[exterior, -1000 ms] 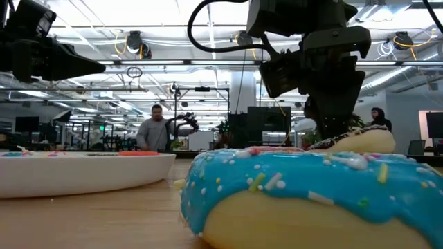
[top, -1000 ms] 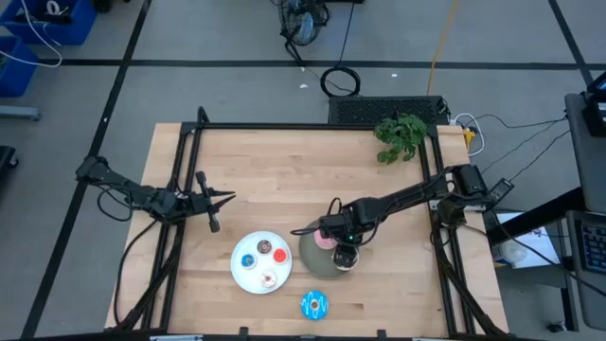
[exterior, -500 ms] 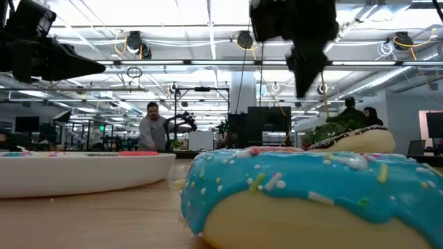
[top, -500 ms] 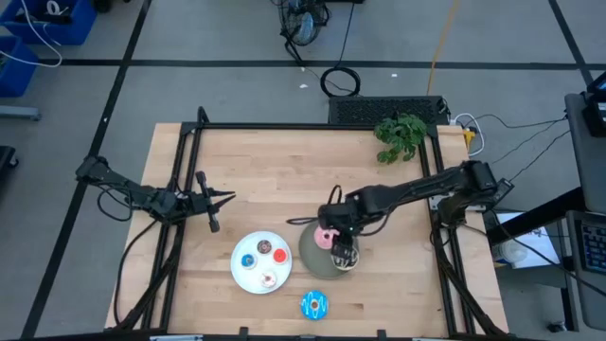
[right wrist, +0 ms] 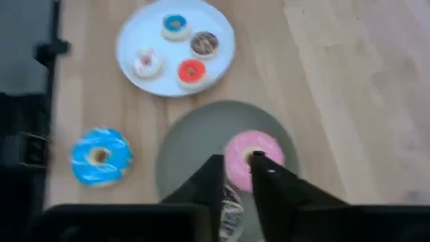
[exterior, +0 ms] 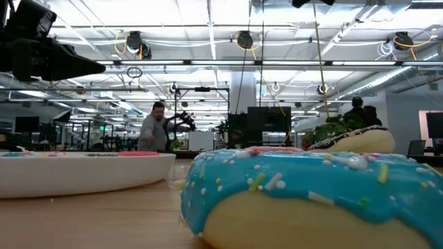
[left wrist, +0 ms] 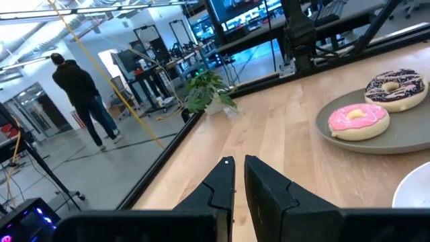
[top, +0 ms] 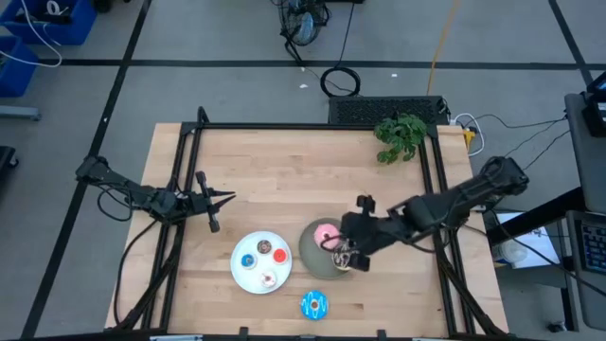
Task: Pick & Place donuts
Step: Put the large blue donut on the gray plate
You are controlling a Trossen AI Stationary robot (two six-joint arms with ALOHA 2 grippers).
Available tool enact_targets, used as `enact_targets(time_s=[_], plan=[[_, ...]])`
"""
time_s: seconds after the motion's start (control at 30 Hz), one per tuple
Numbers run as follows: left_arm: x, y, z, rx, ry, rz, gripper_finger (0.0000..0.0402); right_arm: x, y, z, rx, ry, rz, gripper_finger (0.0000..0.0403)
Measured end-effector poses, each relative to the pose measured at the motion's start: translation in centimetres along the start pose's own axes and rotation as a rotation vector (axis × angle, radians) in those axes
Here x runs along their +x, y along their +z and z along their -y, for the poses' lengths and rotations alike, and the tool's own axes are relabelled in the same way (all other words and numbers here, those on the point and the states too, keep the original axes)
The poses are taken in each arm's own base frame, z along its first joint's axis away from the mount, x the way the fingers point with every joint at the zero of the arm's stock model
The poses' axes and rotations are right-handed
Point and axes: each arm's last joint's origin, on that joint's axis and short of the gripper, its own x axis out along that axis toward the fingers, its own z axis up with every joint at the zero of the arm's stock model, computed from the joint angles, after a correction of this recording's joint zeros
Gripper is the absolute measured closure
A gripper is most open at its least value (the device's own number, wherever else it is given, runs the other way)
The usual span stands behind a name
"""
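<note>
The pink donut (top: 327, 233) and the dark brown sprinkled donut (left wrist: 395, 89) lie on the round grey plate (top: 309, 254), the brown one tilted. The bright blue donut (top: 314, 304) lies on the table near its front edge. Several tiny donuts, among them a red one (top: 279, 254) and a blue one (top: 248, 260), lie on the white plate (top: 239, 273). My right gripper (top: 343, 252) hangs high above the grey plate, its fingers a narrow gap apart and empty (right wrist: 236, 168); it hides part of the brown donut. My left gripper (top: 227, 197) is shut and empty at the table's left.
A small green plant (top: 400, 135) stands at the far right corner. Black frame rails (top: 189, 170) run along the table's left, right and far edges. Bare wood lies between the plates and the far edge. People (exterior: 154, 128) move in the room behind.
My right gripper has gone up from the grey plate, out of the low view, and its arm has drawn back toward the table's right edge. The pink donut stays on the grey plate and now shows whole.
</note>
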Motion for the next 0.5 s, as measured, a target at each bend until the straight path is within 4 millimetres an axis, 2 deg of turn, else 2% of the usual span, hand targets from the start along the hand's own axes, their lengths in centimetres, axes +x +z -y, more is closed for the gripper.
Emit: enact_targets(time_s=[0.07,0.13,0.37,0.5], plan=[[0.0,0.0,0.0,-0.003,0.001,0.002,0.036,-0.3,-0.6,-0.4,-0.035,-0.031,-0.013,0.0373],[0.0,0.0,0.0,-0.002,0.001,0.001,0.036,-0.6,-1.2,-0.8,-0.083,-0.068,-0.016,0.0394],[0.0,-0.1,0.0,0.0,-0.002,-0.004,0.036,0.4,-3.5,-1.6,-0.12,-0.121,-0.024,0.0396],[0.0,-0.1,0.0,0.0,-0.003,-0.004,0.036,2.5,-5.4,-2.4,-0.165,-0.097,0.032,0.04]])
